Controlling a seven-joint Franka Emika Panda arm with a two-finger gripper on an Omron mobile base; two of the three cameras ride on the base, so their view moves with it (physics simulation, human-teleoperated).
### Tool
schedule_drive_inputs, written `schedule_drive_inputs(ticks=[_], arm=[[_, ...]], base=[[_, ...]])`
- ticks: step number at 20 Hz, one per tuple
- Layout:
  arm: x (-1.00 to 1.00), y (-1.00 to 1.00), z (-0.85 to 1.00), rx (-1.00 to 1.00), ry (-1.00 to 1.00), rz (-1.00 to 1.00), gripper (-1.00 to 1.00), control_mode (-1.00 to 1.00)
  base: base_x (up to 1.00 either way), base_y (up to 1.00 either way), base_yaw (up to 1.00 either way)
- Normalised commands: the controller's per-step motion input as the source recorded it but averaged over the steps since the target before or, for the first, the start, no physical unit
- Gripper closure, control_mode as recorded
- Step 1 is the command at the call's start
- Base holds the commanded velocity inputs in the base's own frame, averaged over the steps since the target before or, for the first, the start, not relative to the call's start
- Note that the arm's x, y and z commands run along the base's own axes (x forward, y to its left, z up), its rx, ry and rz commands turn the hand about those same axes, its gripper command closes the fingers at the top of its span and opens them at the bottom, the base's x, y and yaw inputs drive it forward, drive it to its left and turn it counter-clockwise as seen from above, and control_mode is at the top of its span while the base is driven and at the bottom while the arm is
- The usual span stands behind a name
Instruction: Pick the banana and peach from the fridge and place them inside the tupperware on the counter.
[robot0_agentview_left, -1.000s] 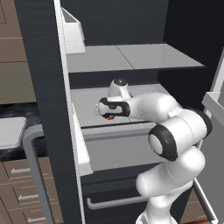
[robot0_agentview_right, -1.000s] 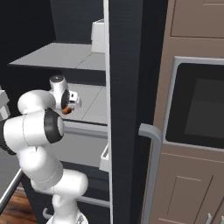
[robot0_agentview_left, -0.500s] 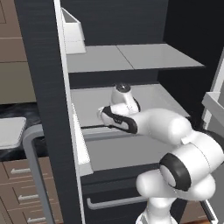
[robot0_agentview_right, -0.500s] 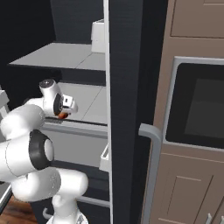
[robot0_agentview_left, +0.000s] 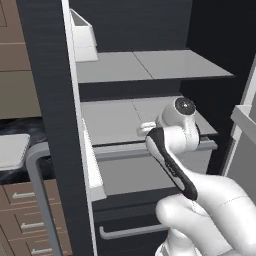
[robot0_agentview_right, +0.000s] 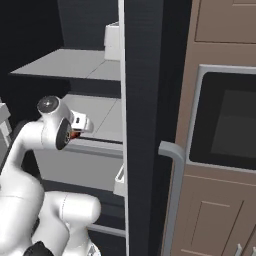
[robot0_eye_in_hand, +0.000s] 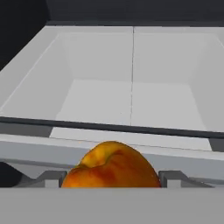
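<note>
The peach is seen right at the gripper, low in the hand view, flanked by the two fingers and clamped between them. In the right base view, an orange-red speck of it is glimpsed at the hand, over the front edge of a grey shelf of the fridge. Beyond it, a pale drawer is seen shut. The tupperware is left on the counter.

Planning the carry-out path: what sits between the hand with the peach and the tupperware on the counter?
In the left base view, the open fridge door stands between the hand and the tupperware.
</note>
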Motion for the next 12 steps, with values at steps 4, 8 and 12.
schedule_drive_inputs(ticks=[4,8,12], arm=[[-1.0,-0.62,0.91,0.02,0.0,0.0,1.0,-1.0],[-1.0,-0.54,0.88,0.02,-0.02,0.0,1.0,-1.0],[-1.0,-0.3,0.68,0.0,-0.08,0.0,1.0,-1.0]], base=[[0.0,0.0,0.0],[0.0,0.0,0.0],[0.0,0.0,0.0]])
